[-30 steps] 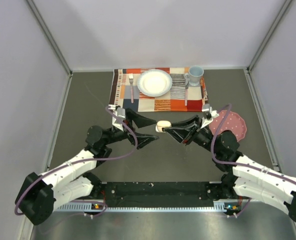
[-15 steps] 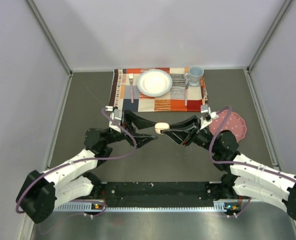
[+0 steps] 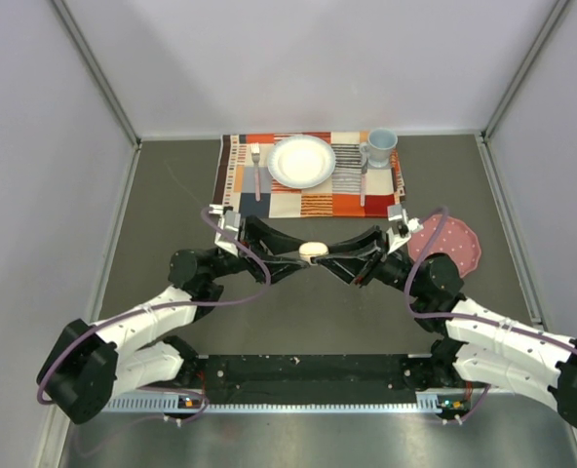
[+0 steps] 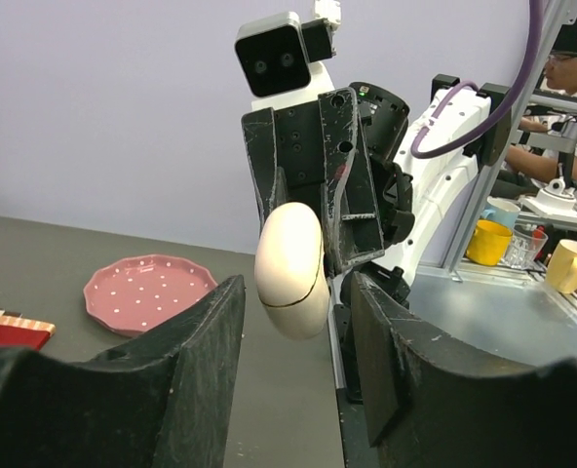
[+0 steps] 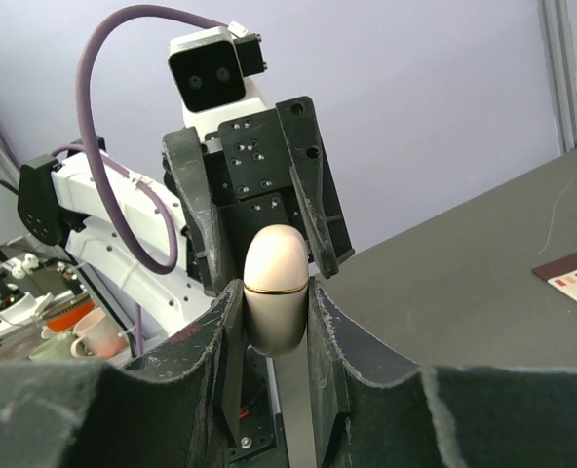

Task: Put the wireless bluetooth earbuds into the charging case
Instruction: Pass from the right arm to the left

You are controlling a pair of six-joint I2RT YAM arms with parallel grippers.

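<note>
Mid-table, the right gripper (image 5: 273,297) clamps the closed white charging case (image 5: 274,258) in the air; the left gripper (image 4: 295,288) straddles it, jaws apart, not touching. No earbuds in sight. Opening looks next: the left must pinch the lid squarely, short of the plate (image 3: 301,161) beyond

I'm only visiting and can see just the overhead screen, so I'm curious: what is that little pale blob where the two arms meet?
Observer: A cream, egg-shaped charging case. The right gripper pinches it from both sides and holds it off the table.
Operator: Is the other claw gripping it too?
Observer: No. The left wrist camera shows the left gripper straddling the case, with a gap on each side and no contact.
Operator: Is the case open?
Observer: It's shut. The lid sits flush on the body, with only a hairline between them.
</note>
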